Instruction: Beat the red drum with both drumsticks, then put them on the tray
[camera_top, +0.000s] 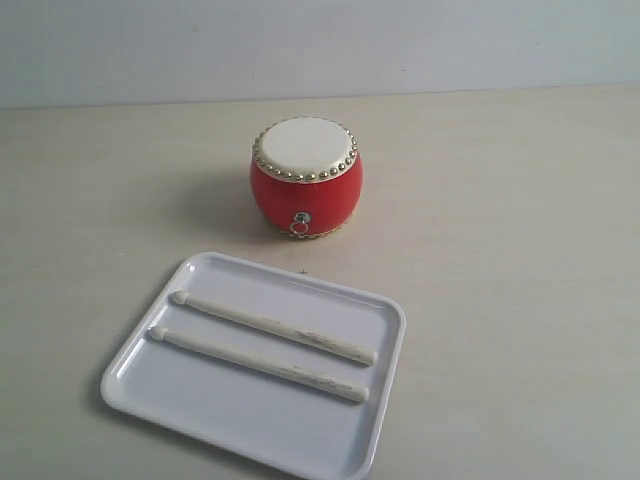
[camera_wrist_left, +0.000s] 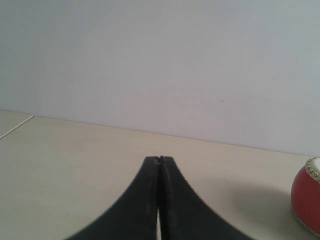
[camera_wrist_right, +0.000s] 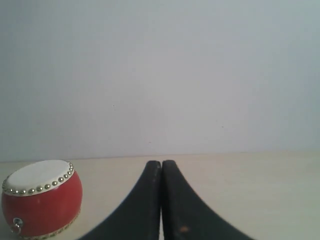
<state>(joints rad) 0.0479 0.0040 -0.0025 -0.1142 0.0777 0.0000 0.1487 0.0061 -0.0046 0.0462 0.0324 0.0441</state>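
Filling most of the exterior view: pale beige tabletop (camera_top: 520, 250), with a plain off-white wall (camera_top: 320, 40) along its far edge.

White tray (camera_top: 250, 410) sits on the tabletop at the near side, left of centre. It is rotated so its long sides run diagonally. Rounded corners, low raised rim, near corner cut off by the frame edge.

Drum (camera_top: 306, 185) stands upright on the tabletop just beyond the tray's far edge, near it but not touching. Squat barrel shape, glossy red body.

Left claw (camera_wrist_left: 159, 162) shows only in its wrist view. Two black fingers pressed together, no gap at the tips, nothing between them. Tabletop lies ahead of it and part of the drum's red side is in view.

Right claw (camera_wrist_right: 161, 165) is the same in its wrist view: fingers closed against each other, gripping nothing. The whole drum is in sight ahead of it.

Far stick (camera_top: 275, 326) and near stick (camera_top: 258, 362) lie flat inside the tray, side by side and roughly parallel. A narrow strip of tray separates them, no contact. Both run along the tray's long direction, rounded tips at the left end, butt ends at the right. Cream-white, scuffed toward the butts.

Cream skin (camera_top: 305, 143) tops the drum, level. Gold studs (camera_top: 300, 177) line its edge. Small metal ring (camera_top: 300, 224) hangs on the drum's camera-facing side.
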